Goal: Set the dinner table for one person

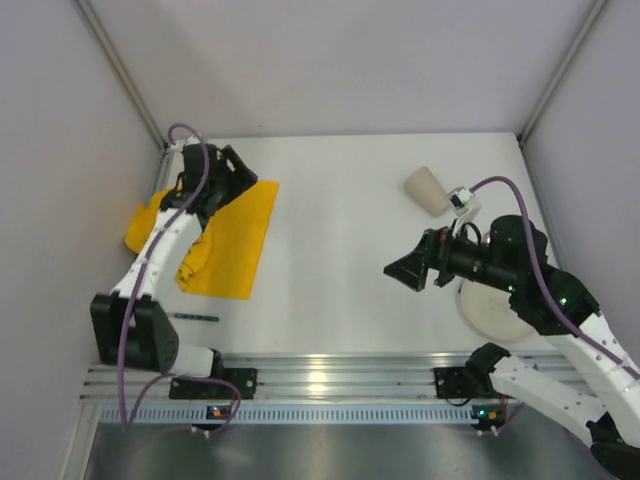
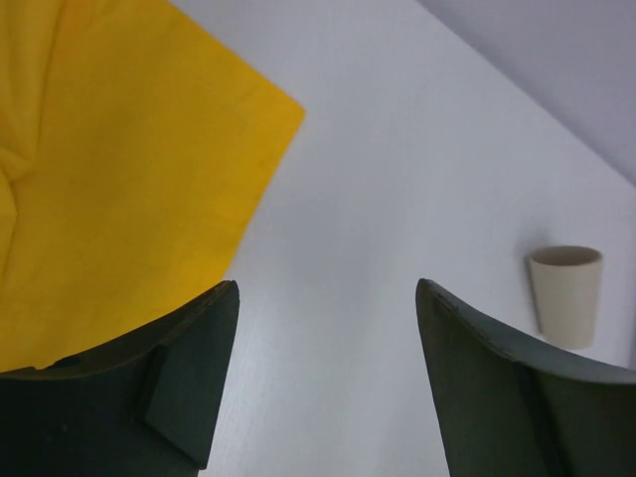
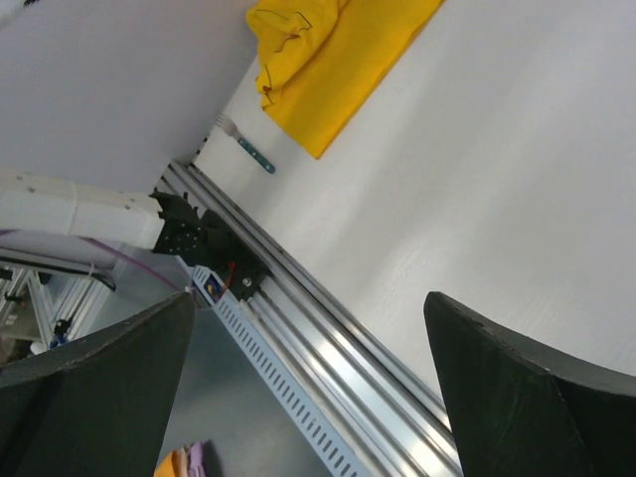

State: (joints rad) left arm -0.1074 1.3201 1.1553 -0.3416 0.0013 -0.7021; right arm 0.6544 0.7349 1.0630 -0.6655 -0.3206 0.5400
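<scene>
The large flat white matte dinner table [image 1: 340, 230] is seen filling the workspace in front of both arm bases; nothing is laid as a place setting yet.

The yellow cloth mat [image 1: 225, 235] is left at the table's left side, left half bunched, far corner flat. It is judged not yet spread or centred. The left gripper [image 2: 328, 283] is moving well above that flat far corner, fingers [image 2: 189, 378] spread, nothing between them, probably to take the cloth edge.

The right gripper [image 3: 309, 295] is held above bare table at centre-right, fingers wide apart, empty, judged ready for a pick.

The beige plastic cup [image 1: 428, 190] is parked far right. The round white plate [image 1: 485, 310] sits near right, partly covered by the right arm. The slim teal-handled utensil [image 1: 195, 317] lies by the near rail; its type cannot be told.

Count: one mat, one cup, one plate, one utensil.
</scene>
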